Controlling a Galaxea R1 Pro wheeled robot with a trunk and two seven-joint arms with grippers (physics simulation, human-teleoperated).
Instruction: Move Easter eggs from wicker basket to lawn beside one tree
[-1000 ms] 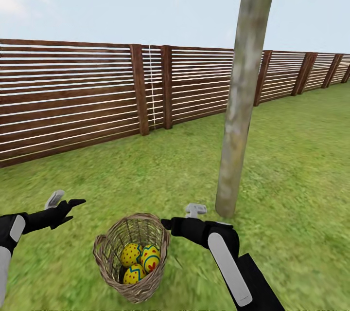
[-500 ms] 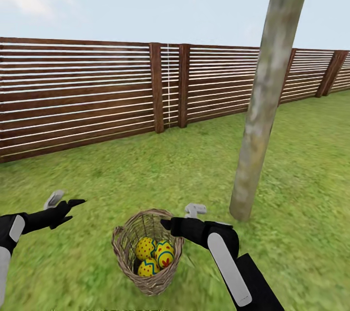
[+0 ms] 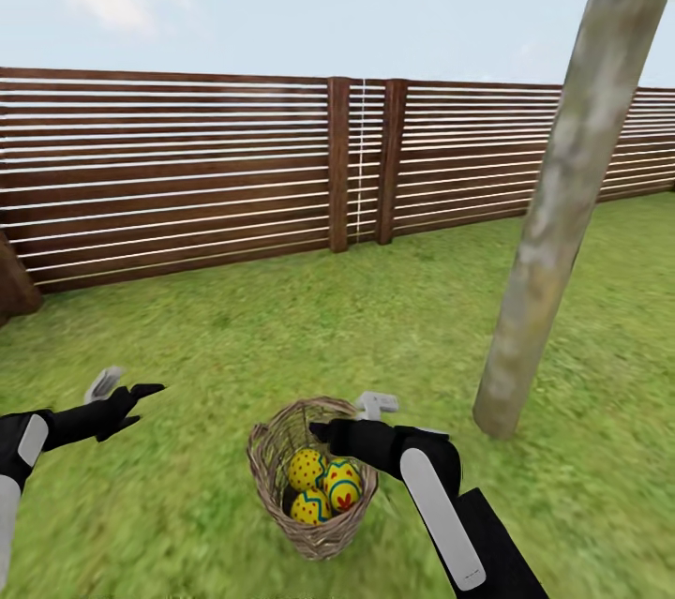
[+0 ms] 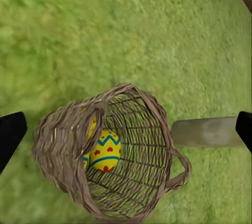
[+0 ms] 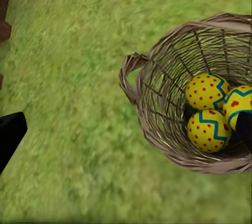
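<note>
The wicker basket (image 3: 272, 472) stands upright on the lawn (image 3: 234, 336), with three yellow Easter eggs (image 3: 307, 469) (image 3: 343, 484) (image 3: 309, 507) inside it. My right gripper (image 3: 347, 418) is open and hovers at the basket's far right rim. In the right wrist view the eggs (image 5: 206, 91) lie together in the basket (image 5: 157, 134), close to one fingertip (image 5: 244, 129). My left gripper (image 3: 127, 385) is open, over grass well left of the basket. Its camera sees the basket (image 4: 63, 145) and one egg (image 4: 106, 150). The tree (image 3: 553, 233), a pale trunk, rises to the basket's right.
A dark brown slatted fence (image 3: 187, 168) runs across the back of the garden, with two posts near the middle. Open grass lies all around the basket and the trunk. The trunk (image 4: 205, 132) also appears just beyond the basket in the left wrist view.
The whole view has swung left, so the basket, trunk and fence posts sit further right in the picture. Both arms hold the same pose. The eggs stay in the basket.
</note>
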